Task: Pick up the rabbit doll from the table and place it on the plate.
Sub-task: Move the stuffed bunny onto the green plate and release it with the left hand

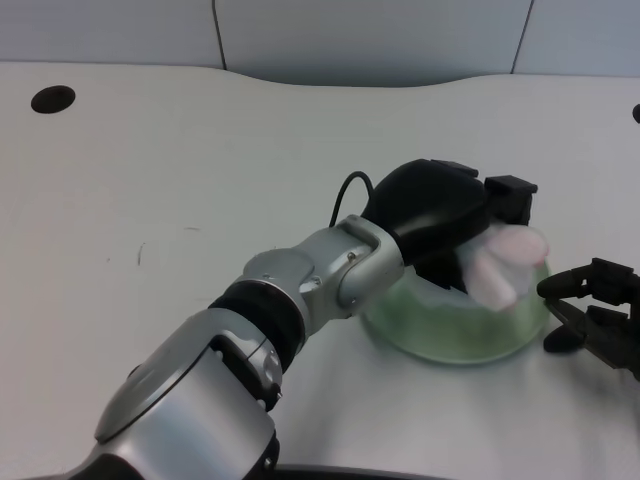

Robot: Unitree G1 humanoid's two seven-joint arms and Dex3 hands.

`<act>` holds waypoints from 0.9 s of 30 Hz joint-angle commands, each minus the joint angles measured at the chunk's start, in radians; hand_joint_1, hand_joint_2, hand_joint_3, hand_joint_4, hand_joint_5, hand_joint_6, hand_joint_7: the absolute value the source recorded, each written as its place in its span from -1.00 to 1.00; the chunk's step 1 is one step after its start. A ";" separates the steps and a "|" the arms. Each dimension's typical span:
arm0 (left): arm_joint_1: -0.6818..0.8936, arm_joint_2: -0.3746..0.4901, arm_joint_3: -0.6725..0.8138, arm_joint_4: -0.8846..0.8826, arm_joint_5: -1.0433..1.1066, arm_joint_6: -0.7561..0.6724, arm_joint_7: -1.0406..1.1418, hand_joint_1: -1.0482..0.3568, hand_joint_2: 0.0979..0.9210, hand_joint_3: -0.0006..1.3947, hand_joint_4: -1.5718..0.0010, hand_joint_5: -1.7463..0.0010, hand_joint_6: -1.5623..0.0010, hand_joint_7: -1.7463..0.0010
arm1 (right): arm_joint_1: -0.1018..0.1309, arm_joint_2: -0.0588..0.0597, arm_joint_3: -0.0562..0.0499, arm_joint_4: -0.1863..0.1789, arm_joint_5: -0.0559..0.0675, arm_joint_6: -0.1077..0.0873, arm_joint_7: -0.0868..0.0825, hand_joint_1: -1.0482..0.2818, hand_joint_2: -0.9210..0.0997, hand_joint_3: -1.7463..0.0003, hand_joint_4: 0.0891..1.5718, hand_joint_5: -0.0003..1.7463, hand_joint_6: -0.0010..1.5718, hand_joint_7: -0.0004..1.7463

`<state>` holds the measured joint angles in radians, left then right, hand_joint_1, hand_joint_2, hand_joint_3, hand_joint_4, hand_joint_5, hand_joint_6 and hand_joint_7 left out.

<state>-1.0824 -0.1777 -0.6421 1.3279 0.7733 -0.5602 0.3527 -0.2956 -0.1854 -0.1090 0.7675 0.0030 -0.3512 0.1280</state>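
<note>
Right now the left hand (440,215) hangs over the green plate (455,335) in the right half of the frame, just below centre; the silver forearm runs up to it from the lower left corner. Its fingers seem to be wrapped about the rabbit doll (505,265), whose pale pink and white body pokes out from under the black palm toward the plate's right side; the grasp itself is mostly hidden, so I judge it as holding rather than let go. Whether the doll already touches the plate cannot be told; it sits above the plate's right part, close to the rim.

As a judgement, the risk lies in that closeness to the edge; should the fingers open with the doll so far right, it may roll over the rim onto the white surface (150,200). A soft toy can also snag on the fingers and lift away as the hand withdraws; a brush of the wrist against the near rim could shove the plate toward the idle right hand (600,310) at the frame's right edge.
</note>
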 commanded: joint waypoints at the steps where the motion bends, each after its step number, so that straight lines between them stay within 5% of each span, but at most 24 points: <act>1: -0.002 0.005 -0.019 0.009 0.016 -0.003 0.007 0.17 0.86 -0.94 -0.21 -1.00 0.16 -0.99 | 0.022 -0.004 0.006 -0.024 -0.008 0.021 -0.011 -0.69 -1.00 0.94 0.14 0.13 0.01 -0.02; 5: 0.003 0.003 -0.024 0.013 0.014 0.006 -0.002 0.18 0.88 -0.93 -0.19 -1.00 0.17 -0.99 | 0.033 -0.003 0.011 -0.048 -0.013 0.034 -0.016 -0.69 -1.00 0.92 0.12 0.11 0.00 -0.02; 8: 0.011 0.003 -0.034 0.014 0.021 0.000 0.025 0.14 0.89 -0.93 -0.15 -1.00 0.21 -1.00 | 0.038 0.000 0.008 -0.044 -0.002 0.014 -0.006 -0.66 -1.00 0.92 0.09 0.11 0.00 -0.03; 9: 0.013 0.001 -0.030 0.017 0.015 0.011 0.009 0.13 0.88 -0.93 -0.15 -1.00 0.22 -1.00 | 0.038 -0.002 0.011 -0.044 -0.007 0.014 -0.010 -0.66 -1.00 0.92 0.09 0.11 0.00 -0.03; 12: 0.012 -0.002 -0.018 0.022 -0.001 0.044 -0.045 -0.02 0.96 -0.91 0.29 -0.98 0.51 -0.95 | 0.038 -0.002 0.011 -0.047 -0.009 0.020 -0.016 -0.70 -1.00 0.91 0.10 0.11 0.01 -0.02; 13: 0.004 0.001 -0.031 0.023 0.013 0.061 -0.055 -0.07 0.97 -0.92 0.42 -0.86 0.58 -0.80 | 0.037 0.000 0.010 -0.043 -0.005 0.013 -0.012 -0.69 -1.00 0.91 0.11 0.11 0.01 -0.01; 15: -0.005 0.005 -0.048 0.021 0.031 0.081 -0.064 -0.18 0.99 -0.94 0.58 -0.27 0.58 -0.05 | 0.035 0.001 0.009 -0.038 -0.001 0.005 -0.009 -0.68 -1.00 0.91 0.13 0.12 0.02 0.00; 17: -0.007 0.010 -0.065 0.019 0.049 0.090 -0.051 -0.31 1.00 -0.95 0.83 -0.01 0.76 0.23 | 0.037 0.000 0.011 -0.041 -0.003 0.012 -0.007 -0.68 -1.00 0.92 0.12 0.12 0.01 -0.01; 23: -0.010 -0.001 -0.097 0.018 0.084 0.186 -0.015 -0.50 1.00 -0.90 1.00 0.89 0.99 0.76 | 0.043 0.001 0.014 -0.058 -0.007 0.029 -0.012 -0.67 -1.00 0.90 0.10 0.12 -0.01 -0.01; 27: -0.014 -0.003 -0.105 0.019 0.089 0.212 -0.011 -0.59 1.00 -0.92 1.00 0.99 1.00 0.91 | 0.045 0.003 0.012 -0.061 -0.003 0.030 -0.010 -0.65 -1.00 0.89 0.09 0.11 -0.01 -0.02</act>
<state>-1.0788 -0.1816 -0.7398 1.3427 0.8507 -0.3554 0.3263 -0.2669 -0.1808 -0.0946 0.7152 -0.0057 -0.3271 0.1191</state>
